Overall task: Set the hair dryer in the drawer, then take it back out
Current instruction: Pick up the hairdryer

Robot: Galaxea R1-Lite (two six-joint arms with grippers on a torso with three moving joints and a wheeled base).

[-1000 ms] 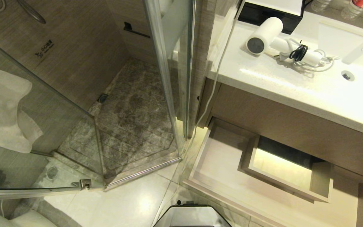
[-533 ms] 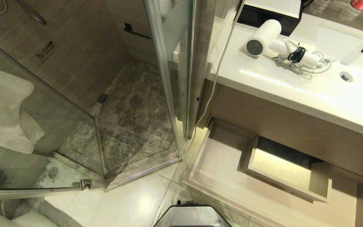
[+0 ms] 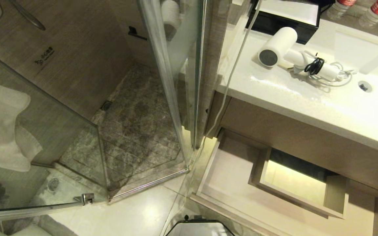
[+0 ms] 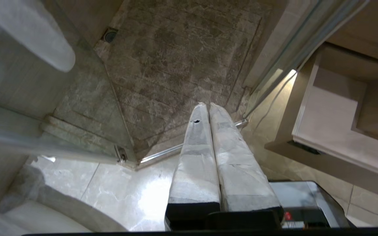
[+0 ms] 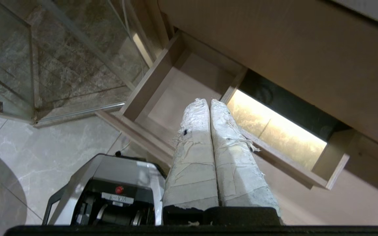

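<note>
You find the hair dryer [image 3: 290, 55] lying on its side on the white countertop [image 3: 307, 98], at the far right of the head view. Its barrel points toward the near left, with the dark grey round end facing you. The white handle extends to the right, and the coiled cord [image 3: 336, 77] is bound by a black strap [image 3: 314, 66] beside the handle. A black-and-white box [image 3: 284, 19] stands just behind the barrel. The basin [image 3: 377, 83] sits to the right of the hair dryer, with its drain visible. Two bottles [image 3: 377, 9] stand at the far right edge.

Below the countertop, the drawer [image 3: 228, 183] stands pulled out toward you. You see its pale floor wrapping around a rectangular boxed cut-out [image 3: 299, 182], which is lit from within. The hair dryer is well apart from the drawer and nothing lies on the visible drawer floor.

To the left, a glass shower enclosure [image 3: 162, 82] stands with its door [image 3: 41, 131] angled open over a mottled stone floor [image 3: 136, 127]. A white towel [image 3: 2, 127] hangs at the far left.

Neither gripper appears in the head view. The left gripper [image 4: 208, 105] hangs above the shower threshold, fingers pressed together, gripping nothing. The right gripper [image 5: 207, 101] hangs above the near edge of the drawer, fingers likewise pressed together and empty. The robot base [image 5: 110, 193] shows beneath it.
</note>
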